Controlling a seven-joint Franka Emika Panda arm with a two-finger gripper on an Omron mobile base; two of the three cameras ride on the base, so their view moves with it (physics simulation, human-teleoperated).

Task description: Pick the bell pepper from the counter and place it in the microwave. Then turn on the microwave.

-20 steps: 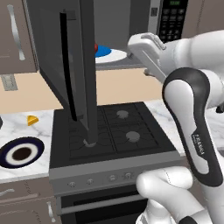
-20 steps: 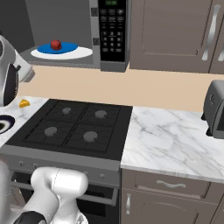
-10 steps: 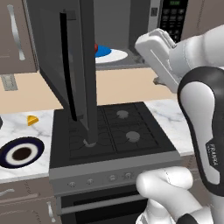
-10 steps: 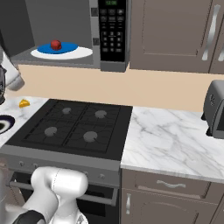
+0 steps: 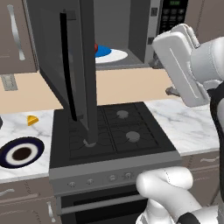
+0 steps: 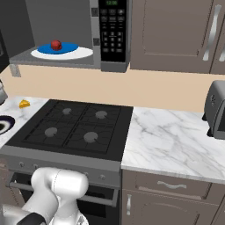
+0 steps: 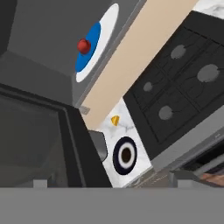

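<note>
The bell pepper (image 6: 56, 45) sits on the blue centre of the white turntable (image 6: 81, 53) inside the microwave (image 6: 79, 33). In the hand view the bell pepper (image 7: 83, 45) appears at 11 o'clock, resting on the same blue disc. The microwave door (image 5: 72, 65) stands swung wide open toward me, edge-on in the left base view, hanging over the left half of the black stovetop (image 5: 118, 131). The black keypad panel (image 6: 113, 28) lies at 3 o'clock of the cavity.

My gripper is clear of the cavity and holds nothing; its jaws stand fully apart. My white hand (image 5: 179, 65) hangs in front of the microwave, at 3 o'clock of the open door, above the stovetop.

The counter (image 6: 176, 143) runs on both sides of the stovetop. On its left section lie a small yellow wedge (image 5: 32, 120) and, nearer the front edge, a dark-rimmed plate (image 5: 21, 152), apart from each other. On the right section a silver toaster (image 6: 216, 110) stands against the back wall. Brown cabinet fronts (image 6: 171, 30) hang at 3 o'clock of the microwave.
</note>
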